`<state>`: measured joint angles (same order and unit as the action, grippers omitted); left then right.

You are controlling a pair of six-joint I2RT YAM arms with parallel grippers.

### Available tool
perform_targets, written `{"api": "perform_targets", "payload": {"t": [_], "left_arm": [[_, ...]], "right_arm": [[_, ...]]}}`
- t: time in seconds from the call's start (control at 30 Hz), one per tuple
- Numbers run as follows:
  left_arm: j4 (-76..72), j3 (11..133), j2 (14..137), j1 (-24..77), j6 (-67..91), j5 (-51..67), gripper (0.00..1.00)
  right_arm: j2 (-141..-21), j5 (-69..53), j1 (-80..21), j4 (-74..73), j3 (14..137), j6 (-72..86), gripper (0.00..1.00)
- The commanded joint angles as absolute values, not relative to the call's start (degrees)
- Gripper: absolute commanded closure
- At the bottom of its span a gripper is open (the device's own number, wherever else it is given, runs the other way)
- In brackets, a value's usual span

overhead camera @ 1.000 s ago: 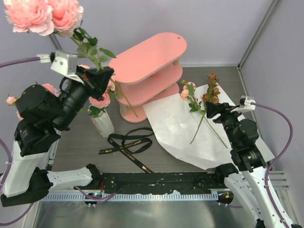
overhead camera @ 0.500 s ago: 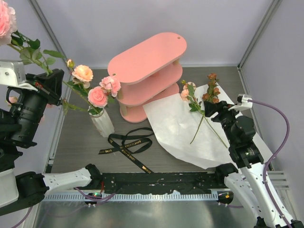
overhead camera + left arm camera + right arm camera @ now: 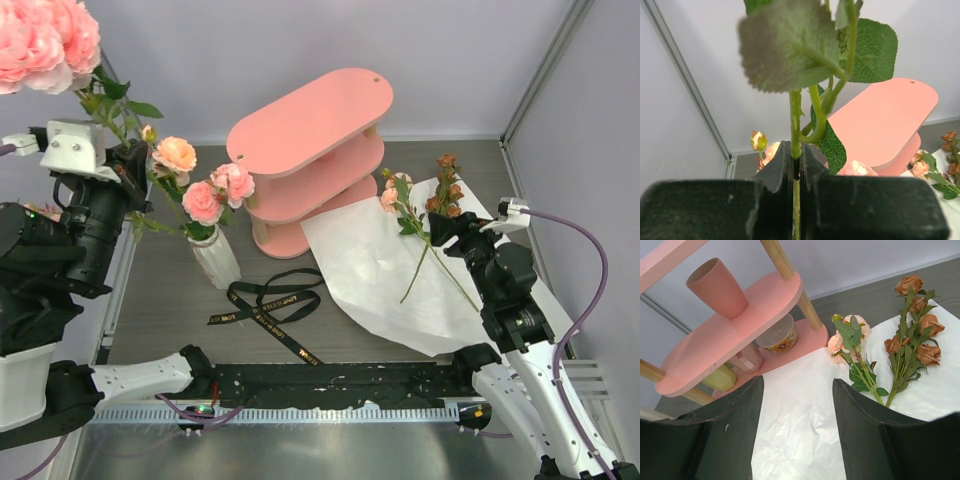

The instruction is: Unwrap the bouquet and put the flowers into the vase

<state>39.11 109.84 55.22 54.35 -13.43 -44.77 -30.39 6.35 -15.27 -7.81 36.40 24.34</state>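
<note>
**Flowers: one stem aloft, vase next**

Flowers are split three ways. Some stand in the vase [image 3: 217, 262], at 9 o'clock on the desk [image 3: 165, 305]. One stem [image 3: 796, 125] is up in the air at 10 o'clock, with its big pink blooms [image 3: 45, 40] close under the top camera. Two more lie on the paper [image 3: 370, 290] at 3 o'clock, a pink-peach one [image 3: 850, 340] and a brown one [image 3: 912, 335], side by side with heads toward 12.

Left pincer [image 3: 796, 165]: clamped on the raised stem, just below the leaves.
Right pincer [image 3: 797, 385]: jaws apart, holding nothing. It hovers over the two lying stems.

The wrap is off. The paper lies flat, and the ribbon [image 3: 268, 303] is loose on the desk at 6 o'clock of the shelf [image 3: 310, 125].

Step in hand, as I read it: carrying the held stem to the vase.

The next move calls for:
- bringing the stem's foot over the rim, roughly upright;
- threading it down between the stems already there without tipping the vase, which looks narrow and light.

The stem's lower end is hidden, so alignment can't be judged. After that, the two stems on the paper remain.
</note>
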Motion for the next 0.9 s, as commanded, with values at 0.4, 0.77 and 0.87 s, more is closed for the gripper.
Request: {"api": "perform_targets", "payload": {"t": [0.4,0.77,0.87], "left_arm": [[15.91,95.73,53.09,54.23,-20.48,-50.62,1.00],[9.51,83.52,49.93,54.23,-17.22,-55.63,1.00],[5.56,78.86,48.34,54.23,-17.23,-57.82,1.00]], "right_arm": [[-30.50,7.38,-15.21,-5.98,36.21,23.91,0.37],[-29.18,7.65,-15.21,-6.77,35.77,23.82,0.37],[-29.00,7.47,-15.21,-6.86,35.42,24.08,0.37]]}}
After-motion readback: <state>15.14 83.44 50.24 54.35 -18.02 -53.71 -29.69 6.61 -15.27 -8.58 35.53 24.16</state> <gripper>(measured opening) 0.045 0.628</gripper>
